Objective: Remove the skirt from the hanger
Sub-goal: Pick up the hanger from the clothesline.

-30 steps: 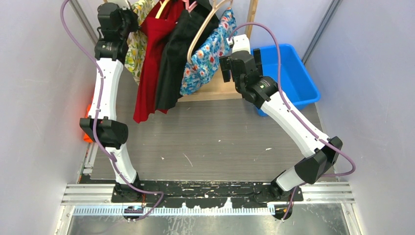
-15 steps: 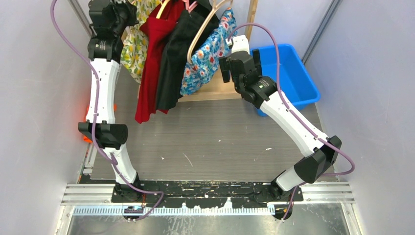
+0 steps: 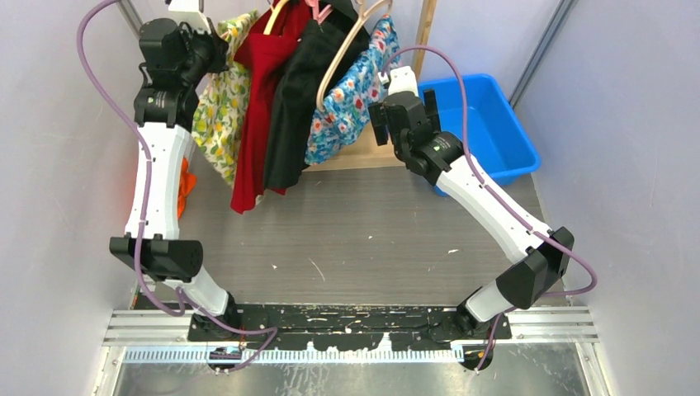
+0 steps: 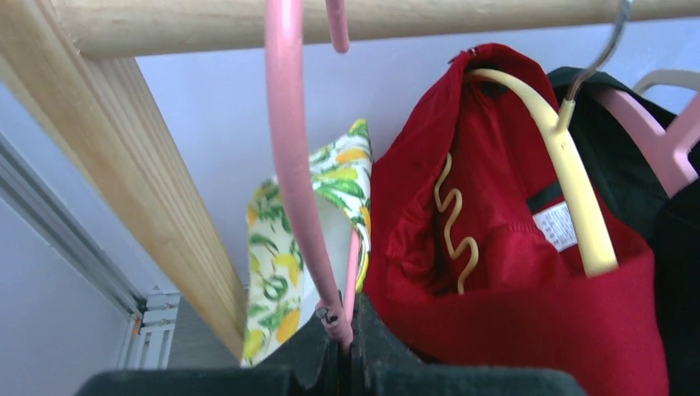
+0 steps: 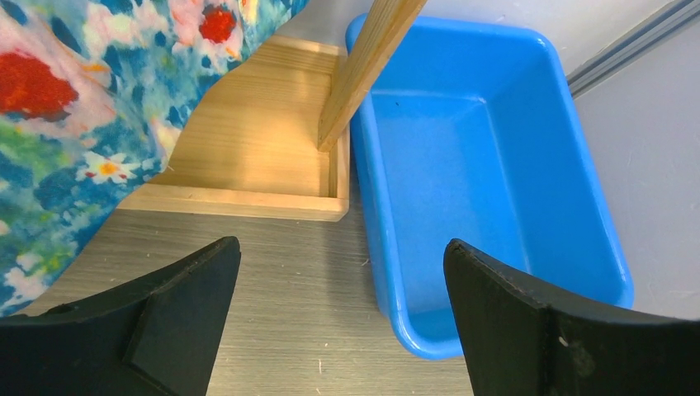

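A lemon-print skirt (image 3: 216,115) hangs on a pink hanger (image 4: 289,165) at the left end of the wooden rail (image 4: 330,21). My left gripper (image 3: 196,51) is up at the rail, shut on the neck of the pink hanger; in the left wrist view the left gripper (image 4: 351,340) pinches the hanger just under its hook. My right gripper (image 3: 403,115) is open and empty beside a blue floral garment (image 3: 351,91). In the right wrist view the right gripper (image 5: 342,247) hovers over the floor by the blue bin.
A red garment (image 3: 264,91) on a yellow hanger (image 4: 569,165), a black garment (image 3: 297,107) and the floral one hang to the right of the skirt. A blue bin (image 3: 512,157) stands at the right by the rack's wooden base (image 5: 248,157). An orange object (image 3: 186,186) lies at the left wall.
My left arm has drawn back with the pink hanger, pulling the lemon-print skirt away from the red garment. The right gripper has shifted slightly.
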Motion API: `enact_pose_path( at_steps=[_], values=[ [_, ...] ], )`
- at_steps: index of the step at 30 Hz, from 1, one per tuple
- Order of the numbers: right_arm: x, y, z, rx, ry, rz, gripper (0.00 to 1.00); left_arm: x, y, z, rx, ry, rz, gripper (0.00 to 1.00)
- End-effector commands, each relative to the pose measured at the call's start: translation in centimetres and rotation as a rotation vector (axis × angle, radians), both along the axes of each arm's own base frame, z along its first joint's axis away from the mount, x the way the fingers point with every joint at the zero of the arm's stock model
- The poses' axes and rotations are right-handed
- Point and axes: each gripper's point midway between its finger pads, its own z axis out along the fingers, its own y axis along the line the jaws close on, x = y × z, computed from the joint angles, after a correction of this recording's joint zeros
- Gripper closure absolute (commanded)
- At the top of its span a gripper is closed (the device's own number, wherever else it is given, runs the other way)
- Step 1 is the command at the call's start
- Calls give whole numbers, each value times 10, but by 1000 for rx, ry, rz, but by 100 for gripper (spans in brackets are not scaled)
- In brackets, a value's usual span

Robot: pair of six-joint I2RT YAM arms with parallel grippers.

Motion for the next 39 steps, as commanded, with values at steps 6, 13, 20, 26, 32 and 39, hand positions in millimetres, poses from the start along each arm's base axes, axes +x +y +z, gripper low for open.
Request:
enact_pose_path(
  at_steps=[6,13,20,26,32,39],
  values=[
    [-8,-3,22,54,-55,11,2,-53,-2,37,67,-82,-49,100],
    [-13,1,21,67,-37,50,3,-85,0,36,108,-64,-59,100],
    [-16,-4,23,45,-38,50,2,-166,-5,9,194,-19,-144,100],
    [-20,1,27,92,-33,66,4,-227,-31,-2,196,-8,-328,100],
    [-27,4,31,110,-20,97,4,-279,-83,12,91,-54,-660,100],
    [-37,-5,62,98,-81,123,2,-289,-108,35,-17,-88,-844,100]
  ],
)
